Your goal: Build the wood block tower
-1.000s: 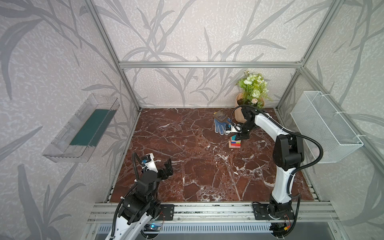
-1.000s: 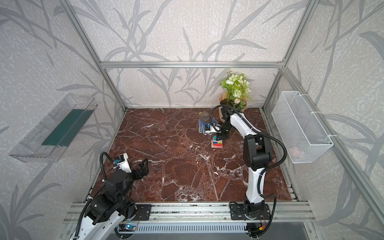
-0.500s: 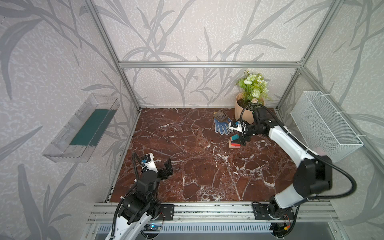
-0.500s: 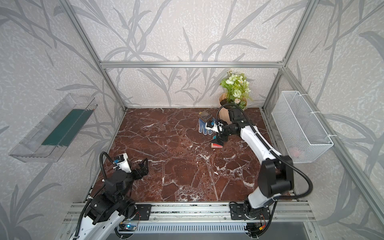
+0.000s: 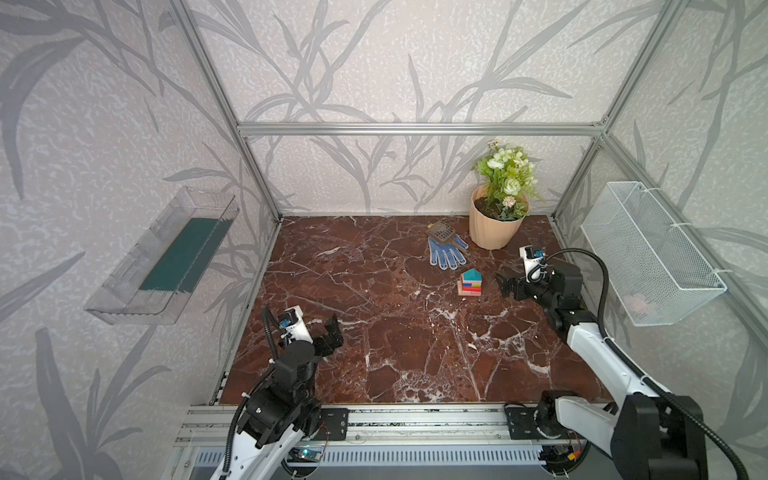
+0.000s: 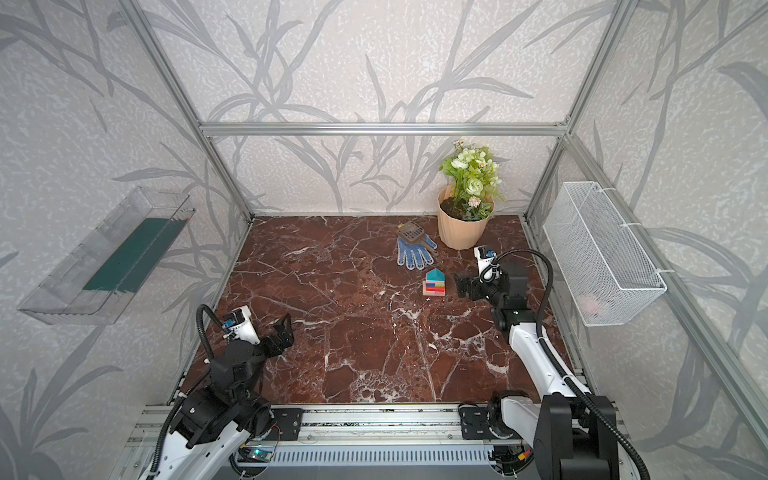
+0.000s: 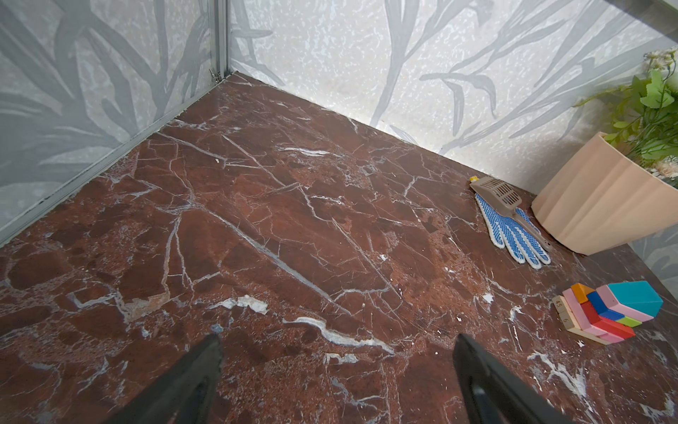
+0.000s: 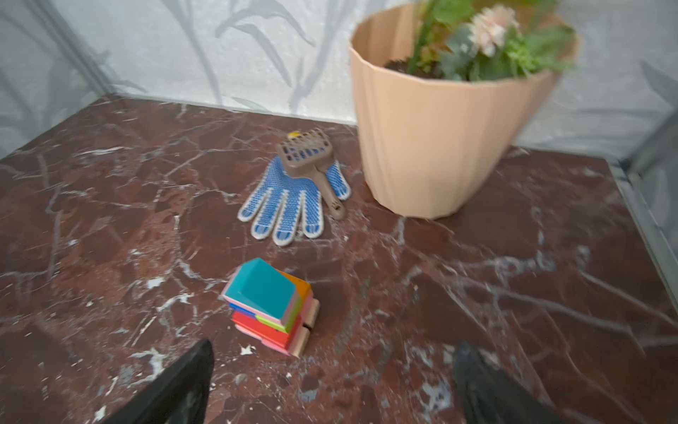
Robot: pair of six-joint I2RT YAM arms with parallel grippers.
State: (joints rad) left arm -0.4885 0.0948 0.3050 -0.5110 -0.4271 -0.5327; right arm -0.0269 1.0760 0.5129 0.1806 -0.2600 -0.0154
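Red marble tabletop (image 5: 374,291): painted wood block tower (image 5: 470,283) looks light, loose-stacked, tippy; grip low at tan base bars (image 8: 301,339). Left gripper (image 5: 334,332), right gripper (image 5: 508,287) spread wide, empty.

- Pale walls (image 5: 374,62) patterned with grey leaves, braced by an aluminium frame (image 5: 415,129).
- Red-brown marble table (image 5: 374,291), white-veined.
- Clear wall shelf (image 5: 124,286) at nine o'clock; white wire basket (image 5: 640,249) at three.

One each: tower (image 5: 470,283), glove (image 5: 446,252), scoop (image 5: 441,231), flowerpot (image 5: 494,232)
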